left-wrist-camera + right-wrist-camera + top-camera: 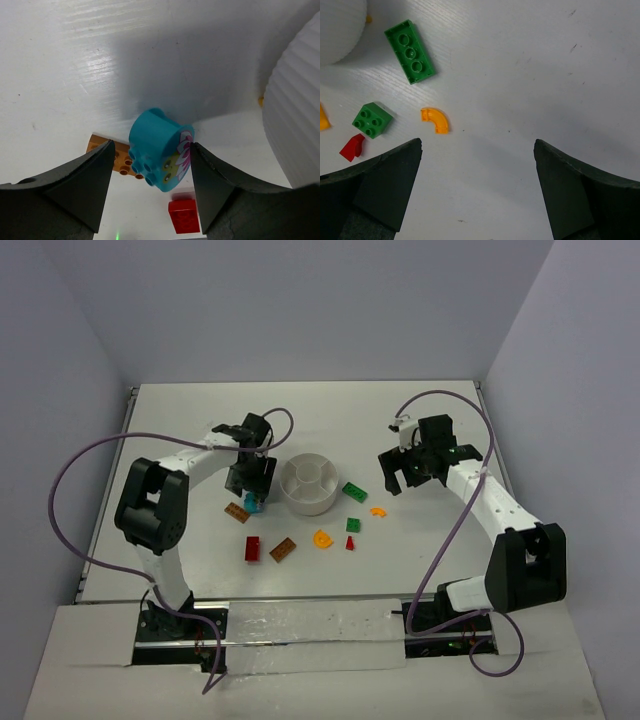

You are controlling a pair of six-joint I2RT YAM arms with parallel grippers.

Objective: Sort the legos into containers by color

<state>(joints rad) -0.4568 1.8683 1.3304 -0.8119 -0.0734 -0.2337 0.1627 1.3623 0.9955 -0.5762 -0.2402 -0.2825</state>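
Nearest you, a red brick [252, 549], a brown brick [283, 549] and a yellow-orange piece [322, 538] lie loose on the table [200, 420], unsorted. Just beyond, your left gripper [152, 144] straddles the teal piece [159, 150]. The fingers are still part open, so it is not held yet. You seem to be picking up teal. Next, close firmly, lift, and carry it over the white dish [308, 506] just beside it. Your right gripper [477, 147] hovers wide open and empty near the green bricks [410, 51].

Legos [283, 549] on table [330, 420] before dish [308, 508]
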